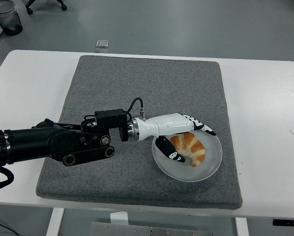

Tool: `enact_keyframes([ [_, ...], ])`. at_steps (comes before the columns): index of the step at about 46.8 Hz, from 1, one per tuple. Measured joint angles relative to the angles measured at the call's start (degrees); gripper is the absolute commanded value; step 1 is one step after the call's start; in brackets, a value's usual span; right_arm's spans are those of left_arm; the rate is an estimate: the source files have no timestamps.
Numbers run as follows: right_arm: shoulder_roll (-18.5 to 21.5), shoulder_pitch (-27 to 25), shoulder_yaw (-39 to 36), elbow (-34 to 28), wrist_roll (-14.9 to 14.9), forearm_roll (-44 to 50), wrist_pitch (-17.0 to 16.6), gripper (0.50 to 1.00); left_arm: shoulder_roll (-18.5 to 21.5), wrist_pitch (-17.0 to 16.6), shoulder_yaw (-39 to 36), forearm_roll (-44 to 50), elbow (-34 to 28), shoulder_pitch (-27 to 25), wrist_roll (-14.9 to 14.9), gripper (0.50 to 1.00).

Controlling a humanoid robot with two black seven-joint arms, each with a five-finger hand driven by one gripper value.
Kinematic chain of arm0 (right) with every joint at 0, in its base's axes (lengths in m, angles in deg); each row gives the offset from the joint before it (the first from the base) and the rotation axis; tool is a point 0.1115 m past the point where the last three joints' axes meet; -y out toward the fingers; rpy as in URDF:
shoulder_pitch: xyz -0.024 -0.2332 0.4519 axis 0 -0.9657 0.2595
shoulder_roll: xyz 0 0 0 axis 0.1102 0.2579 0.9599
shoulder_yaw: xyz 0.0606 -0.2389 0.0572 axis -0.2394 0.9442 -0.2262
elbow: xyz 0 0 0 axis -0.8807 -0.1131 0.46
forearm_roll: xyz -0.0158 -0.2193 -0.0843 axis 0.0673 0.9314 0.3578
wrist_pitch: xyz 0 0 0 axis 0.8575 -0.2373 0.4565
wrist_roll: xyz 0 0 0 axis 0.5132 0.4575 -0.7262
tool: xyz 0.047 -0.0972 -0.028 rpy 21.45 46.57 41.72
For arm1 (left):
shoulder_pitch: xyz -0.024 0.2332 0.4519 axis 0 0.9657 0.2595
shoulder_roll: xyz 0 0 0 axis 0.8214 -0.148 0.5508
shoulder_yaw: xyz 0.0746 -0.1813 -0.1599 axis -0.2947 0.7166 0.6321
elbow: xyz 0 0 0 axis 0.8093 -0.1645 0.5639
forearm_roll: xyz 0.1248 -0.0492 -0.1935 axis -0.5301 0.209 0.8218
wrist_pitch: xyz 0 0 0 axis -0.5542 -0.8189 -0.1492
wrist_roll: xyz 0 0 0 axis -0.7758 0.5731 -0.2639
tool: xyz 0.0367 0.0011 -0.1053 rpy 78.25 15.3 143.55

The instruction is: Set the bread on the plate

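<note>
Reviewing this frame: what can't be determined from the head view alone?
- Whether the left hand touches the bread: fingers extended above it, thumb beside it, contact unclear.
- Plate far rim: hidden under the hand.
- Bread's underside and how it sits: hidden by the bread itself.
- Small object beyond the mat: too small to identify.
- Right arm: out of view.

This looks like a robotics lab or test room, not a home. A plain white table [265, 113] stands on a smooth grey-blue floor [186, 24], with a grey mat [137, 83] as a work surface. Far left sit a dark mesh bin [4, 17] and the castor foot of an office chair [46, 5].
</note>
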Motion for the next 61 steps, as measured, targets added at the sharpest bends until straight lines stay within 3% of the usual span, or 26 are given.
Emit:
enact_keyframes([
  [15, 0.0, 0.0, 0.0, 0.0, 0.0, 0.0, 0.0, 0.938, 0.1, 0.2, 0.7, 3.8, -0.2, 0.0, 0.0, 0.986],
  [22, 0.0, 0.0, 0.0, 0.0, 0.0, 0.0, 0.0, 0.938, 0.3, 1.1, 1.7, 10.6, -1.1, -0.1, 0.0, 0.986],
  [26, 0.0, 0.0, 0.0, 0.0, 0.0, 0.0, 0.0, 0.938, 0.9, 2.3, 1.9, 14.8, -1.4, -0.6, 0.0, 0.986],
  [42, 0.0, 0.0, 0.0, 0.0, 0.0, 0.0, 0.0, 0.938, 3.6, 12.9, 12.3, 30.4, -1.2, -0.2, 0.0, 0.986],
  [61, 0.0, 0.0, 0.0, 0.0, 0.0, 0.0, 0.0, 0.938, 5.9, 13.8, 21.7, 45.6, 3.4, -0.1, 0.0, 0.986],
])
